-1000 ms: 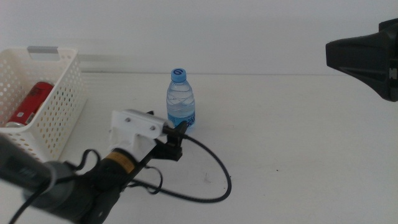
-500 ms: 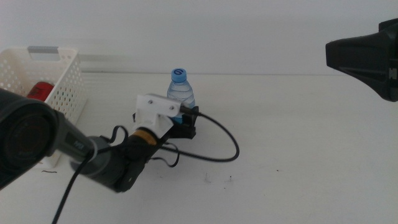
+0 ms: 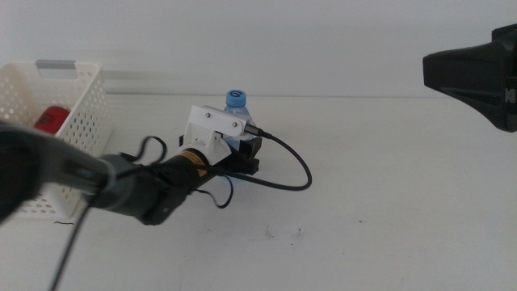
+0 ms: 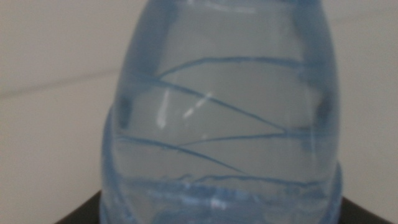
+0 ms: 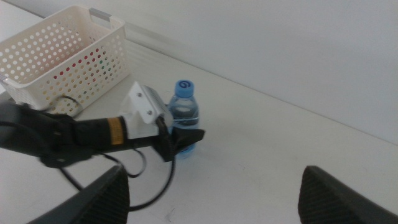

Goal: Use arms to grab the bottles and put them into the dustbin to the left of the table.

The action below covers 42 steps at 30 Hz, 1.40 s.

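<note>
1. The clear water bottle (image 3: 235, 113) with a blue cap stands upright on the white table (image 3: 388, 178), near its middle and towards the far side.
2. The left gripper (image 3: 246, 153) reaches in from the left and sits at the bottle's lower body, its dark jaws on either side of it. In the left wrist view the bottle (image 4: 224, 118) fills nearly the whole picture, with only dark slivers of the jaws at its base; whether they press on it I cannot tell.
3. A black cable (image 3: 295, 166) loops over the table to the right of the gripper.
4. The white perforated dustbin (image 3: 77, 121) stands at the table's left, with a red cola can (image 3: 50, 118) inside.
5. The right gripper (image 5: 214, 186) hangs high over the right side, well apart from the bottle, its jaws spread wide and holding nothing.
</note>
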Motion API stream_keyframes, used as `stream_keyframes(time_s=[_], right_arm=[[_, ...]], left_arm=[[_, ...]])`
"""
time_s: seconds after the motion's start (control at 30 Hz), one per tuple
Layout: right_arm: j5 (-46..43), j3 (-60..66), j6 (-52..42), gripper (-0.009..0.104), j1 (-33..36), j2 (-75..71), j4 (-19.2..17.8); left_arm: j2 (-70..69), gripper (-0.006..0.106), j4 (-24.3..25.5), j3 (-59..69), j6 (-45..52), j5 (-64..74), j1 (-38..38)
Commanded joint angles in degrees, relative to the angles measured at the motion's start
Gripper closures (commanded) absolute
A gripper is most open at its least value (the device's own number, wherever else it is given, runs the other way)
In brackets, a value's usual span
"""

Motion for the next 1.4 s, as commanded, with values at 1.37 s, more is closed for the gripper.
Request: stream_keyframes(time_s=[1.37], right_arm=[[-0.03,-0.27,0.09,0.009,-0.11,-0.17,-0.35]], left_arm=[[-2.03,0.102,-32.81,-54.47,39.49,111.70,41.59]])
